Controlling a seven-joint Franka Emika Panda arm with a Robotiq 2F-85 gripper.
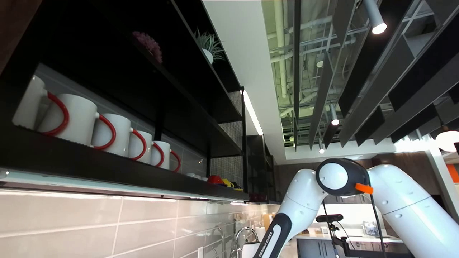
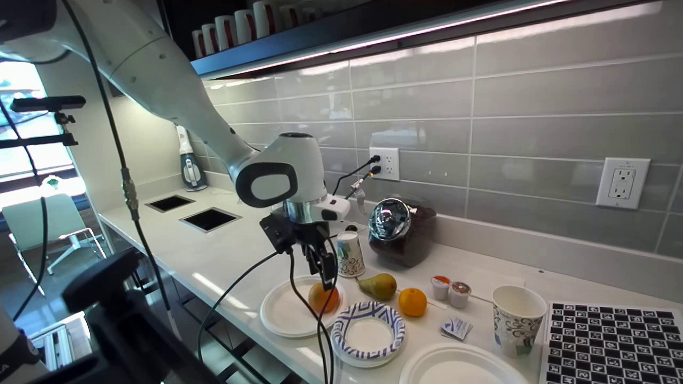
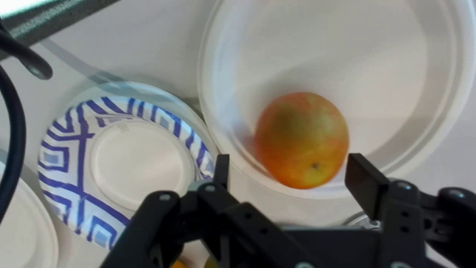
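Observation:
My gripper [image 3: 288, 160] is open, with its two black fingers wide apart and nothing between its pads. It also shows in an exterior view [image 2: 327, 272], pointing down. It is nearest to a round red, orange and green fruit [image 3: 302, 137], which rests on a white plate [image 3: 219, 108] near the plate's edge. In the wrist view the fruit appears just beyond the fingertips, between them. No clear contact shows. The fruit also shows in an exterior view [image 2: 323, 298], partly behind a finger. A blue-and-white patterned bowl [image 3: 59, 156] stands beside the plate.
A pear [image 2: 380, 287], an orange [image 2: 412, 302], a paper cup [image 2: 350, 257] and a shiny-topped dark object [image 2: 411, 234] are behind the plates. Another white plate [image 2: 459, 368], a larger cup [image 2: 518, 317] and a patterned board [image 2: 613, 341] lie farther along. Cables [image 2: 307, 298] hang by the gripper.

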